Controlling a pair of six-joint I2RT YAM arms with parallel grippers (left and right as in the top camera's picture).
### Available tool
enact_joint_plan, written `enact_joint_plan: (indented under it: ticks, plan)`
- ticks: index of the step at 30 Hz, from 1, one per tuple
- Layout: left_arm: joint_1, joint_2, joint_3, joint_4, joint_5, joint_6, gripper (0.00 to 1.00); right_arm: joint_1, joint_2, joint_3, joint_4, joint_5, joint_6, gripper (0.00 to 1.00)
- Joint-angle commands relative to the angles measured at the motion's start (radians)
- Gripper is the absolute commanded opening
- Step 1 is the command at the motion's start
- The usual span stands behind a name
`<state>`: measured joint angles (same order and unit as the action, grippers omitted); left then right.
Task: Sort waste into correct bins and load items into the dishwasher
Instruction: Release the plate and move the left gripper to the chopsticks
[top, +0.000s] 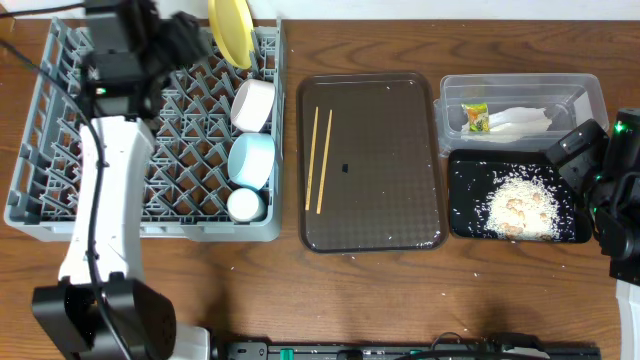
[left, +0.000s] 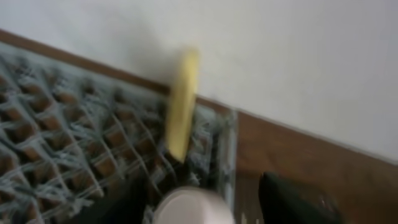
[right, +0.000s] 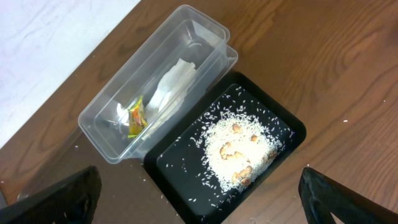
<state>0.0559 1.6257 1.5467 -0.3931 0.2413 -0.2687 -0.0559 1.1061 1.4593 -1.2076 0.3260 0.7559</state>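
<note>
Nearest, the right gripper (right: 199, 180) stands wide and empty by the black tray (top: 452, 228), which holds the rice scraps (top: 520, 205). Beyond it, the clear tub (top: 592, 92) holds the wrapper (top: 476, 117) and napkin (top: 520, 121): waste judged sorted. The dish rack (top: 40, 150) carries the white cup (top: 245, 205), light blue bowl (top: 252, 160), white bowl (top: 253, 104) and, farthest, the yellow plate (top: 230, 30) on edge. The chopsticks (top: 312, 158) lie on the brown tray (top: 390, 200), not yet loaded. The left gripper (top: 185, 40) hangs near the plate; it is part open
</note>
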Motion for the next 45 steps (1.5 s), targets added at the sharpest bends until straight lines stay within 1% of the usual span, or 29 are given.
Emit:
enact_joint_plan:
  ticks: [1,6,9,13,15,18,22,29,37,42,45]
  plan:
    - [-0.074,-0.059,0.004,-0.079,0.009,0.067,0.59,-0.003,0.005,-0.001,-0.001,0.014,-0.01,0.99]
    - [-0.211,-0.051,0.003,-0.251,0.004,0.074,0.59,-0.003,0.005,-0.001,-0.001,0.014,-0.01,0.99]
    - [-0.32,-0.022,0.003,-0.332,-0.084,0.074,0.59,-0.003,0.005,-0.001,-0.001,0.014,-0.009,0.99]
    - [-0.457,0.041,0.003,-0.37,-0.211,0.081,0.59,-0.003,0.005,-0.001,-0.001,0.014,-0.009,0.99]
    - [-0.52,0.083,0.003,-0.368,-0.245,0.103,0.59,-0.003,0.005,-0.001,-0.001,0.014,-0.009,0.99]
    - [-0.579,0.148,0.003,-0.369,-0.282,0.135,0.59,-0.003,0.005,-0.001,-0.001,0.014,-0.009,0.99]
    - [-0.61,0.234,0.003,-0.394,-0.284,0.166,0.59,-0.003,0.005,-0.001,-0.001,0.014,-0.01,0.99]
    - [-0.611,0.35,0.003,-0.434,-0.283,0.24,0.59,-0.003,0.005,-0.001,-0.001,0.014,-0.01,0.99]
    - [-0.614,0.443,0.003,-0.444,-0.27,0.238,0.59,-0.003,0.005,-0.001,-0.001,0.014,-0.01,0.99]
    - [-0.614,0.464,0.003,-0.452,-0.177,0.238,0.57,-0.003,0.005,-0.001,-0.001,0.014,-0.01,0.99]
    - [-0.614,0.465,0.003,-0.453,-0.166,0.209,0.57,-0.003,0.005,-0.001,-0.001,0.014,-0.01,0.99]
